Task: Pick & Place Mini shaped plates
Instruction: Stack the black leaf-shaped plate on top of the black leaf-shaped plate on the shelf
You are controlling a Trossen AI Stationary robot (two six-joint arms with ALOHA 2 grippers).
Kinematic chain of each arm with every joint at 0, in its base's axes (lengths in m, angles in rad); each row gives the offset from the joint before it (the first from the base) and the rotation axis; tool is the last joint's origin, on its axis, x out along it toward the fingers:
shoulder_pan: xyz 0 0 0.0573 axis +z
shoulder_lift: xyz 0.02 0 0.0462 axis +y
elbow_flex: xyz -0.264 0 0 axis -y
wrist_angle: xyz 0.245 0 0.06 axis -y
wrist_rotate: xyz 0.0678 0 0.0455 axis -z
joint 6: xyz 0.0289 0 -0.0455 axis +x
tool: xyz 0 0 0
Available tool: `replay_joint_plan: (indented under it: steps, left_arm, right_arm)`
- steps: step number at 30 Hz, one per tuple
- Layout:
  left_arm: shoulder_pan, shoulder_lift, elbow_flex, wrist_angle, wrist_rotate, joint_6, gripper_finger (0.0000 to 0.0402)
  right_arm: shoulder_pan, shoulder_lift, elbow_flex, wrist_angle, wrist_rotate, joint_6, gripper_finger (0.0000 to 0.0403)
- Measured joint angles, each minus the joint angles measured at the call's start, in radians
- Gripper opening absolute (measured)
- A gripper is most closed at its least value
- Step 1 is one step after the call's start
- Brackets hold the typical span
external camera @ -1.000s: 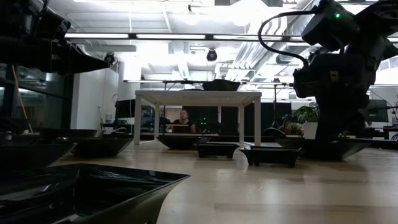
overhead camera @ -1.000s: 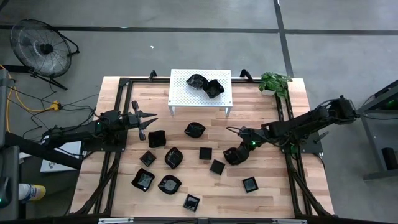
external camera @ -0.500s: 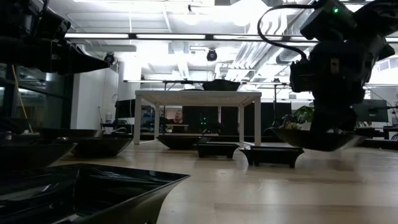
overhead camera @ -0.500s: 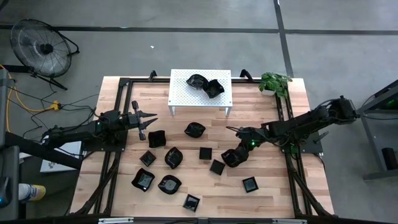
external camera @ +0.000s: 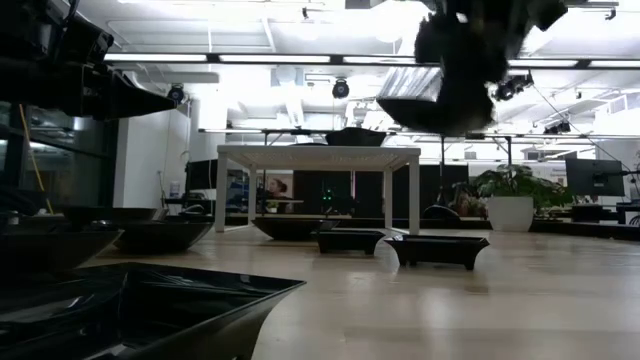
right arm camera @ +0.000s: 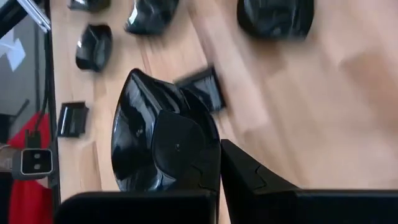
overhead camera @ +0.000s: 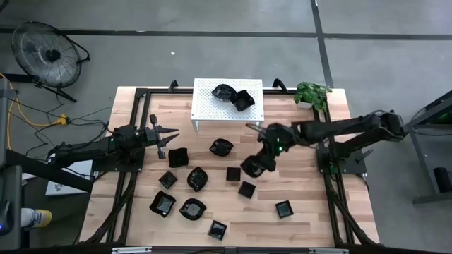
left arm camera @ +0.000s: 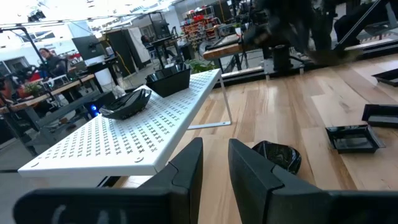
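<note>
Right gripper: clamped tight on the rim of one mini shaped plate, a rounded glossy black dish, carried clear above mid-table, probably bound for the white perforated stand at the far edge. Stand: two black dishes on top, side by side. Table: about a dozen further black plates scattered loose, square and wavy-edged, left and centre. Left gripper: idle at the left side, fingers slightly parted, holding nothing. Potted plant: far right corner.
</note>
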Motion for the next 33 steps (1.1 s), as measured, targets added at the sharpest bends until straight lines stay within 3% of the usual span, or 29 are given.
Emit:
replay_joint_plan:
  steps: [9, 21, 33]
  left_arm:
    - [0.000, 0.000, 0.000, 0.000, 0.000, 0.000, 0.0074]
    - [0.000, 0.000, 0.000, 0.000, 0.000, 0.000, 0.0074]
    - [0.000, 0.000, 0.000, 0.000, 0.000, 0.000, 0.0074]
  right_arm:
    - [-0.134, 0.000, 0.334, -0.243, 0.001, -0.236, 0.0000]
    - [-0.350, 0.024, 0.555, -0.223, -0.011, -0.485, 0.0000]
    - [-0.540, 0.303, 0.764, -0.169, -0.253, -0.692, 0.0000]
